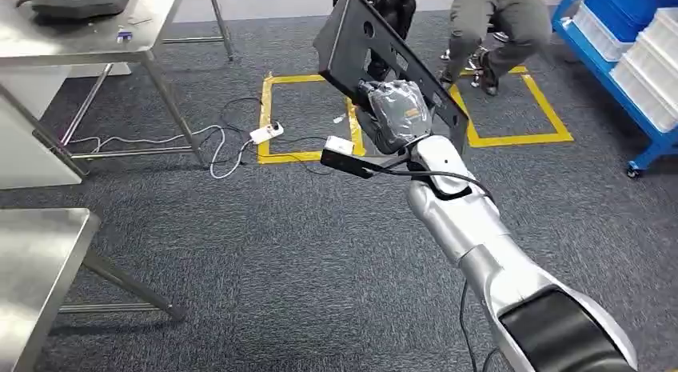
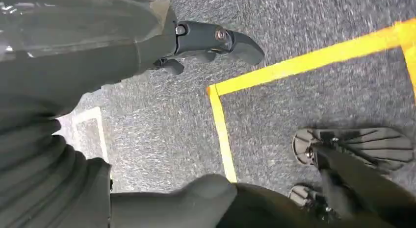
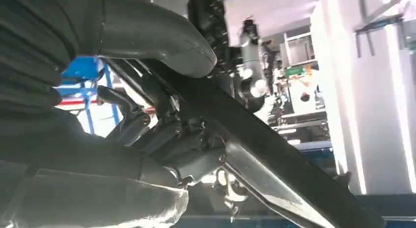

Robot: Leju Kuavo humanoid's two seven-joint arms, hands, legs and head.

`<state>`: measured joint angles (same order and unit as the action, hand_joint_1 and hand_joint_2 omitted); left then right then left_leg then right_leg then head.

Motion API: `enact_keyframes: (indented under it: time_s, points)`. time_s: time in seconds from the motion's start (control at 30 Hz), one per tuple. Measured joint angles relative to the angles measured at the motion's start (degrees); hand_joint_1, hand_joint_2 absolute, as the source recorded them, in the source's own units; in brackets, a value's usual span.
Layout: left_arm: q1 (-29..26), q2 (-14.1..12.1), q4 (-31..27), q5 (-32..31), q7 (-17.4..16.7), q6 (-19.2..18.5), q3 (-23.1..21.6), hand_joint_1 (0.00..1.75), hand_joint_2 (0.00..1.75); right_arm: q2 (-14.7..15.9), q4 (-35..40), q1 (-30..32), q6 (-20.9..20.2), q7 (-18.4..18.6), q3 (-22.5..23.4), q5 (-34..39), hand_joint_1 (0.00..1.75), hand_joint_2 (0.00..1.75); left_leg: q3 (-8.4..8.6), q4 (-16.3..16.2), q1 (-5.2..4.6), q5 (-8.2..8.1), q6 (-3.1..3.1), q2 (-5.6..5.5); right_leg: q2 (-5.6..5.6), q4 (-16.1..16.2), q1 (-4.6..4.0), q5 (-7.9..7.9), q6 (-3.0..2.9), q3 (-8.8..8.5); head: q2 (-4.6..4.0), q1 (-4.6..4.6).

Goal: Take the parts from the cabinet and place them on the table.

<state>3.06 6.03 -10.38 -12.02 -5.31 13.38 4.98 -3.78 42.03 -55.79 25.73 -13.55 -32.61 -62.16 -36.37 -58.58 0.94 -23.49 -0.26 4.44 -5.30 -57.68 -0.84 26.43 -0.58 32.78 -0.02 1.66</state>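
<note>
My right hand (image 1: 396, 112) grips a flat black panel part (image 1: 352, 44) with cut-out holes and holds it tilted in the air above the carpet. In the right wrist view the panel's edge (image 3: 274, 149) runs between the thumb (image 3: 162, 37) and the dark fingers (image 3: 147, 125), which clamp it. My left hand (image 2: 59, 139) hangs over the carpet with its fingers (image 2: 216, 39) and thumb apart, holding nothing. Another black part (image 1: 80, 0) lies on the steel table (image 1: 96, 44) at the far left.
A second steel table (image 1: 32, 260) stands at the near left. On the floor lie a white power strip (image 1: 266, 133) with cables and yellow tape squares (image 1: 268, 120). A seated person (image 1: 496, 28) is ahead. A blue rack (image 1: 632, 92) with white bins stands at the right.
</note>
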Motion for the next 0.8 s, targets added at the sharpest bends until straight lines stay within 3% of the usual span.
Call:
enact_keyframes:
  time_s: [0.07, 0.13, 0.17, 0.2, 0.27, 0.3, 0.33, 0.37, 0.43, 0.47, 0.5, 0.6, 0.63, 0.67, 0.7, 0.73, 0.8]
  points:
    - [0.0, 0.0, 0.0, 0.0, 0.0, 0.0, 0.0, 0.0, 1.75, 0.0, 0.0, 0.0, 0.0, 0.0, 0.1, 0.0, 1.75, 1.75, -0.39, 0.0, -0.36, 0.06, 0.64, -1.43, -1.14, 0.1, 0.22, 0.08, 0.34, -0.21, 0.0, -0.28]
    - [-0.1, 0.0, 0.0, 0.0, 0.0, 0.0, 0.0, 0.0, 1.75, -0.2, 0.1, 0.0, 0.0, 0.0, 0.1, -0.1, 1.75, 1.75, -0.16, 0.7, -0.32, 0.59, 1.64, -2.87, -1.91, 0.1, 0.07, 0.41, 1.21, -0.55, 0.0, -0.35]
    - [-0.1, 0.1, 0.0, 0.0, 0.0, 0.0, 0.0, 0.0, 1.75, -0.1, 0.2, 0.0, 0.0, 0.0, 0.1, -0.2, 1.75, 1.75, 0.2, 1.1, -0.15, 0.81, 1.94, -3.37, 0.91, -0.9, 0.52, 1.11, 1.36, 0.27, 0.0, -0.46]
    - [-0.1, 0.1, 0.0, 0.0, -0.1, 0.0, 0.0, 0.0, 1.75, 0.0, 0.2, -0.1, 0.0, 0.0, 0.2, -0.3, 1.75, 1.75, 0.19, 1.2, -0.11, 1.0, 2.39, -3.83, 3.4, -3.8, 0.85, 2.63, 1.06, 1.42, 0.0, -0.28]
    - [0.1, 0.1, 0.0, -0.1, -0.1, 0.0, 0.0, 0.0, 1.75, 0.4, 0.2, 0.3, 0.1, 0.0, 0.3, -0.3, 1.75, 1.75, 0.1, 1.2, -0.12, 1.05, 2.6, -5.28, 4.76, -12.7, 1.19, 6.07, 0.64, 5.61, 0.0, -0.48]
    - [0.1, 0.2, 0.0, -0.2, -0.1, 0.0, 0.0, 0.0, 1.75, 0.7, 0.1, 0.6, 0.0, 0.0, 0.3, -0.5, 1.75, 1.75, 0.08, 1.2, -0.12, 1.05, 2.6, -6.26, 4.91, -17.0, 1.28, 7.29, 0.76, 7.88, 0.0, -0.55]
    - [0.0, 0.2, 0.0, -0.2, -0.2, 0.0, 0.0, 0.0, 1.75, 0.8, 0.1, 0.9, 0.0, 0.1, 0.3, -0.5, 1.75, 1.75, 0.08, 1.2, -0.12, 1.06, 2.6, -7.23, 5.04, -18.8, 1.39, 7.36, 1.13, 9.0, 0.0, -0.57]
    - [-0.1, 0.2, 0.0, -0.2, -0.2, 0.0, 0.0, 0.0, 1.75, 1.0, 0.1, 1.1, 0.0, 0.2, 0.3, -0.5, 1.75, 1.75, 0.09, 1.1, -0.12, 1.07, 2.57, -8.14, 5.13, -17.4, 1.46, 6.38, 1.68, 8.67, 0.0, -0.57]
    - [-0.2, 0.2, 0.0, -0.2, -0.4, 0.0, 0.0, 0.0, 1.75, 1.0, 0.1, 0.8, 0.0, 0.5, 0.3, -0.5, 1.75, 1.75, 0.1, 0.9, -0.02, 1.07, 2.44, -9.73, 5.8, -7.9, 1.88, 2.14, 2.98, 4.41, 0.0, -0.52]
    - [-0.2, 0.3, 0.0, -0.2, -0.4, 0.1, 0.0, 0.0, 1.75, 1.0, 0.1, 0.6, 0.0, 0.7, 0.4, -0.6, 1.75, 1.75, -0.01, 0.7, 0.06, 1.0, 2.17, -10.4, 7.85, -2.7, 2.39, 0.16, 3.5, 1.94, 0.0, -0.59]
    - [-0.2, 0.3, 0.0, -0.2, -0.4, 0.2, 0.0, 0.0, 1.75, 1.0, -0.1, 0.4, -0.1, 0.8, 0.7, -0.6, 1.75, 1.75, -0.29, 0.3, -0.33, 0.87, 1.67, -10.96, 9.11, -1.1, 2.32, 0.15, 3.16, 1.3, 0.0, -0.66]
    - [-0.4, 0.4, 0.0, -0.3, -0.4, 0.2, 0.0, 0.0, 1.75, 0.4, -0.6, -0.2, -0.2, 1.2, 0.8, -1.0, 1.75, 1.75, -0.67, 0.8, 0.14, 1.34, 0.61, -12.3, 7.5, -1.0, 1.65, -0.28, 1.83, 0.97, 0.0, -0.52]
    - [-0.6, 0.3, 0.1, -0.4, -0.4, 0.2, 0.0, 0.0, 1.75, 0.0, -0.9, -0.5, -0.2, 1.4, 0.9, -1.0, 1.75, 1.75, -0.93, 0.9, 0.21, 1.43, 0.11, -12.87, 6.86, -0.7, 1.91, -0.57, 1.31, 0.83, 0.0, -0.5]
    - [-0.6, 0.3, 0.1, -0.5, -0.4, 0.1, 0.0, 0.0, 1.75, -0.3, -1.4, -1.0, -0.2, 1.7, 1.2, -1.1, 1.75, 1.75, -1.15, 0.2, 0.34, 0.92, 0.1, -11.45, 6.31, -0.4, 2.37, -0.89, 0.8, 0.78, 0.0, -0.44]
    - [-0.6, 0.3, 0.1, -0.6, -0.3, -0.2, 0.0, 0.0, 1.75, -0.6, -2.0, -1.6, -0.1, 1.8, 1.6, -1.1, 1.75, 1.75, -2.17, -2.0, -0.1, -0.7, 0.0, -8.18, 5.89, -0.4, 2.15, -0.85, 0.22, 0.74, 0.0, 0.09]
    - [-0.5, 0.3, 0.1, -0.7, -0.2, -0.4, 0.0, 0.0, 1.75, -0.5, -3.0, -2.3, -0.1, 1.8, 2.1, -1.1, 1.75, 1.75, -4.54, -7.0, -0.02, -3.47, -0.24, -5.99, 5.06, -0.4, 1.88, -0.75, -0.21, 0.74, 0.0, 0.41]
    - [-0.4, 0.1, 0.1, -1.1, -0.2, -0.5, 0.0, 0.0, 1.75, -0.4, -4.7, -3.0, -0.2, 1.8, 2.8, -1.2, 1.75, 1.75, -8.94, -16.0, 0.14, -7.18, -0.42, -4.76, 3.46, -0.4, 1.32, -0.61, -0.42, 0.77, 0.0, 0.37]
